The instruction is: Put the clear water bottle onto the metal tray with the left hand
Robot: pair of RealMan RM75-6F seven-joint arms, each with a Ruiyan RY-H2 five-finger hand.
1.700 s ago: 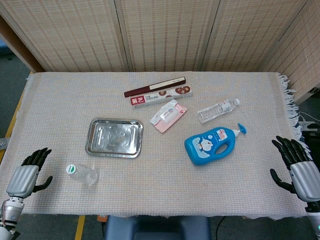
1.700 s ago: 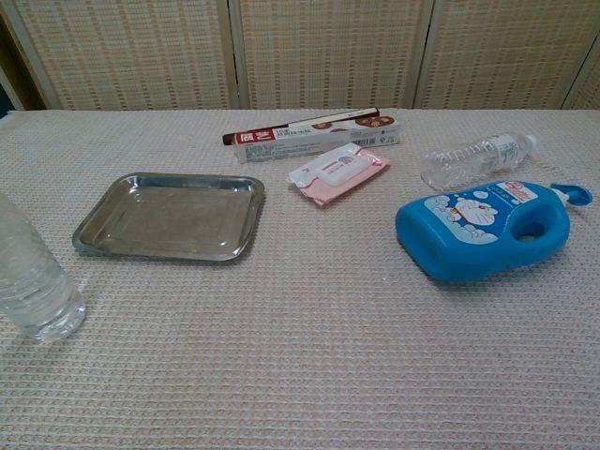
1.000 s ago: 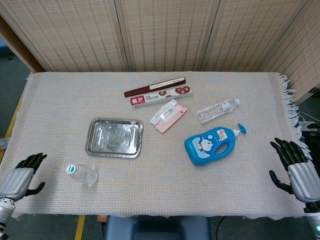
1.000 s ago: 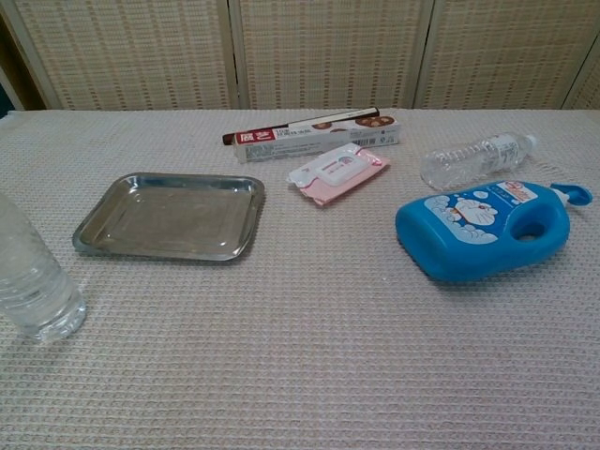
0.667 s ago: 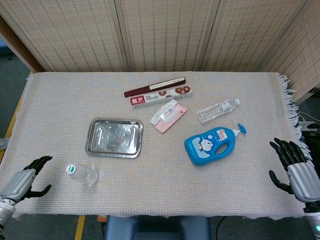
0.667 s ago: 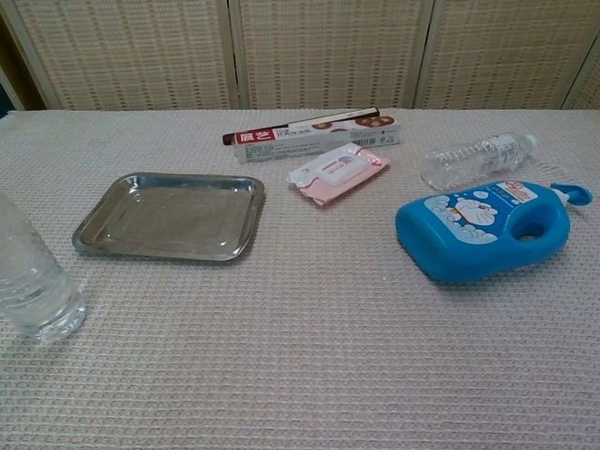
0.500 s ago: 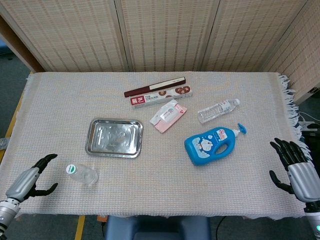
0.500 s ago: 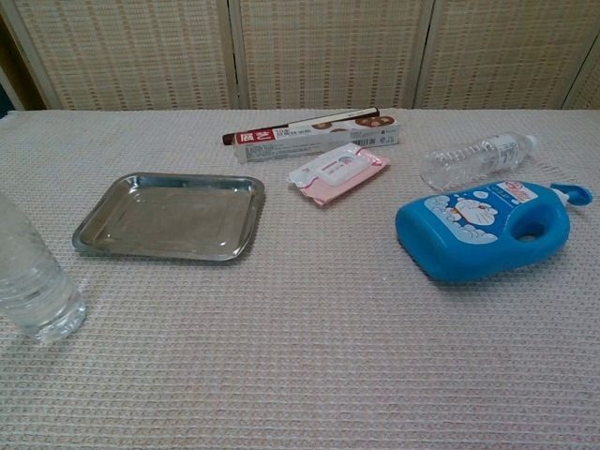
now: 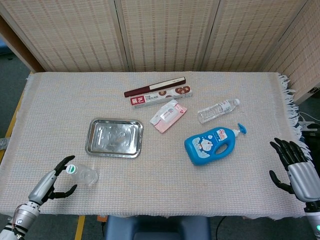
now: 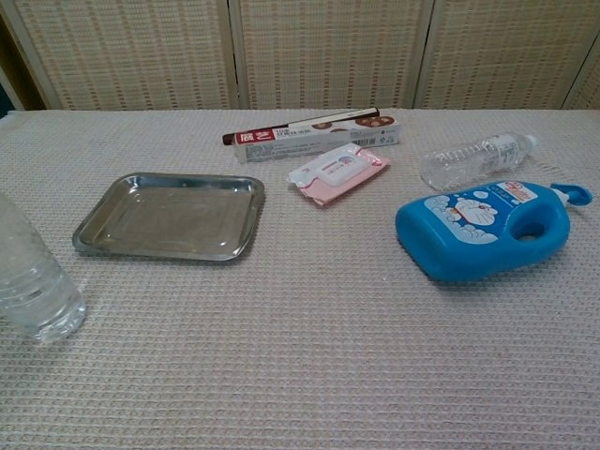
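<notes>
A clear water bottle (image 9: 82, 174) with a green-and-white cap stands upright near the table's front left; the chest view shows it at the left edge (image 10: 33, 277). Behind it and slightly to its right lies the empty metal tray (image 9: 114, 137) (image 10: 169, 216). My left hand (image 9: 52, 182) is just left of the bottle, fingers spread and curved toward it, holding nothing; one fingertip is close to the cap. My right hand (image 9: 295, 167) hovers open at the table's front right edge. Neither hand shows in the chest view.
A second clear bottle (image 9: 217, 110) lies on its side at the right, behind a blue detergent bottle (image 9: 212, 145). A pink wipes pack (image 9: 168, 115) and a long red-and-white box (image 9: 160, 92) lie behind the tray. The cloth ends in a fringe on the right.
My left hand has moved right from the table's left front corner to just beside the upright bottle, turning its fingers toward it. The bottle, tray and right hand have not moved.
</notes>
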